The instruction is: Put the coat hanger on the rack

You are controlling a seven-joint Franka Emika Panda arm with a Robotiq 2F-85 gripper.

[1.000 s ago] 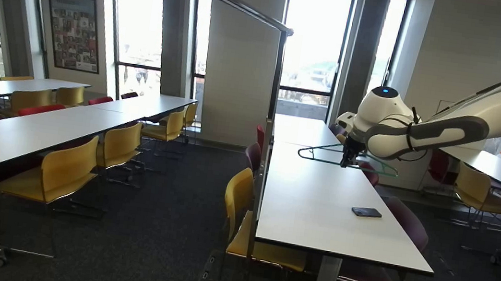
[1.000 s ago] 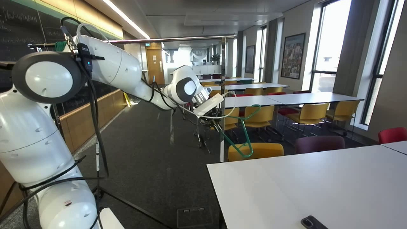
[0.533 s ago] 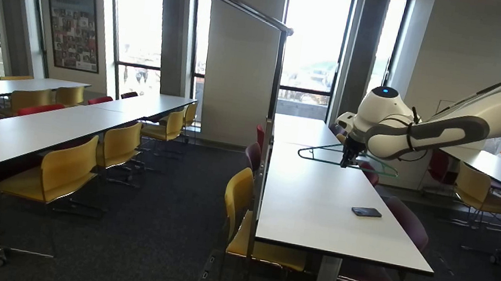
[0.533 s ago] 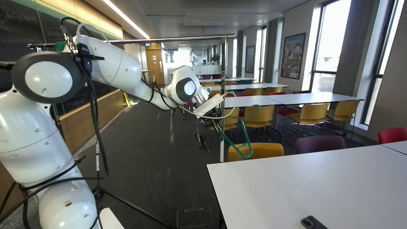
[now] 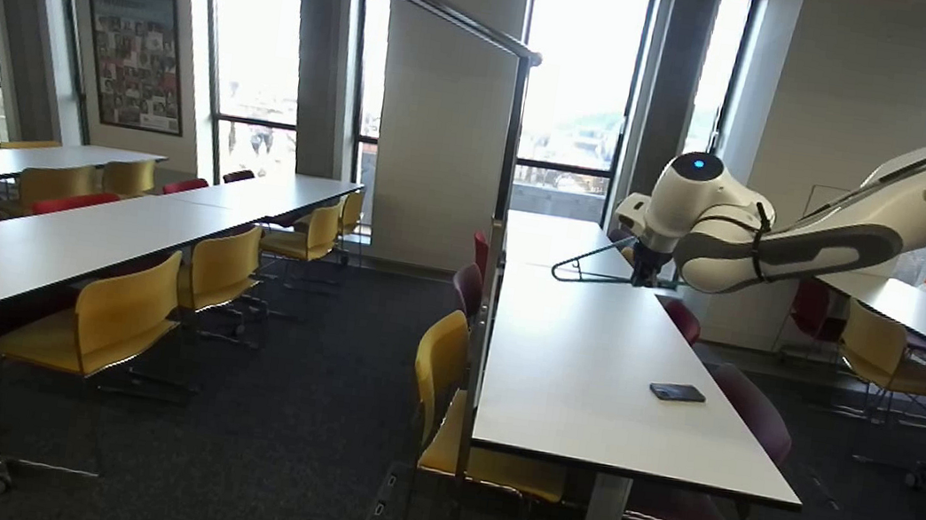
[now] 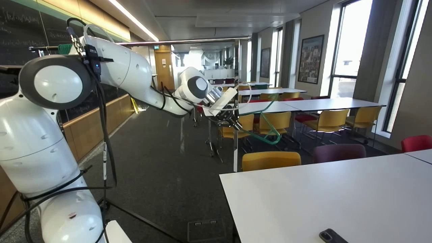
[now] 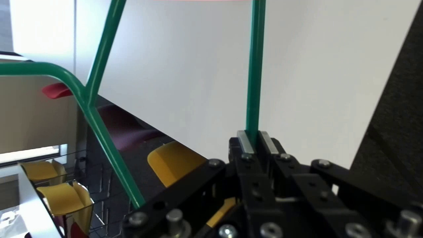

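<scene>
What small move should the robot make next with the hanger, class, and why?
Probably raise the hanger a little toward the rack's bar: the gripper is closed on the hanger, yet both exterior views show the hanger lower than that bar.

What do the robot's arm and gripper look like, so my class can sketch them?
The arm is white and rounded, with dark grey joint trim, black cables and a blue light in a dark cap; a small label is unreadable. The gripper is black, with exposed screws, angular linkages and silvery pads.
</scene>
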